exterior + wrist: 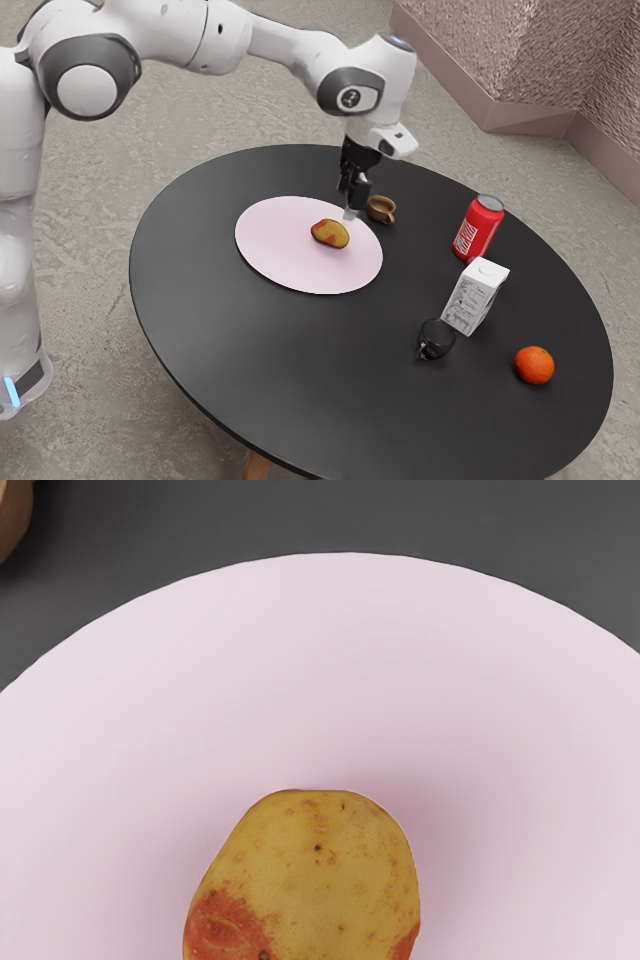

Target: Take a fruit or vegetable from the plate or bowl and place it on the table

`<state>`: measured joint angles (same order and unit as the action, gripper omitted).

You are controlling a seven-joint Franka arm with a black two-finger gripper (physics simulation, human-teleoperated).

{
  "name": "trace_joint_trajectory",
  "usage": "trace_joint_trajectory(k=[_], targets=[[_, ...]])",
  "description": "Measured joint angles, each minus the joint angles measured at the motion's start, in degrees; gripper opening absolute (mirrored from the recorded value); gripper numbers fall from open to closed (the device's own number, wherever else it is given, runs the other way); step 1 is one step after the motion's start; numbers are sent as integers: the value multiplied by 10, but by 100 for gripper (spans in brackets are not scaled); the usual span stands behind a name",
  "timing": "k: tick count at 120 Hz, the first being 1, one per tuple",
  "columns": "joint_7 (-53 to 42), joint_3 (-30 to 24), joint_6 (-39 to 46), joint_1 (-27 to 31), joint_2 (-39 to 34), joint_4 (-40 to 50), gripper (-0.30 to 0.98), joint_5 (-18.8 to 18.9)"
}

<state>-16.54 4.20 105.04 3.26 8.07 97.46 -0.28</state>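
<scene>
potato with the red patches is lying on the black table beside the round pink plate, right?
Not quite: the potato with the red patches lies on the round pink plate, not beside it on the black table. Both the exterior view and the wrist view show this.

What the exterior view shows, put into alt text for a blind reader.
A robot's black gripper hangs above a pink plate bearing a red-and-yellow potato. Elsewhere on the round black table are a small brown cup, a red can, a white carton, a black cup and an orange.
</scene>
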Motion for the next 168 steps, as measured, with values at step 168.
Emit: trace_joint_trajectory(k=[168], targets=[[-33, 1, 114, 20, 33, 84, 36, 2]])
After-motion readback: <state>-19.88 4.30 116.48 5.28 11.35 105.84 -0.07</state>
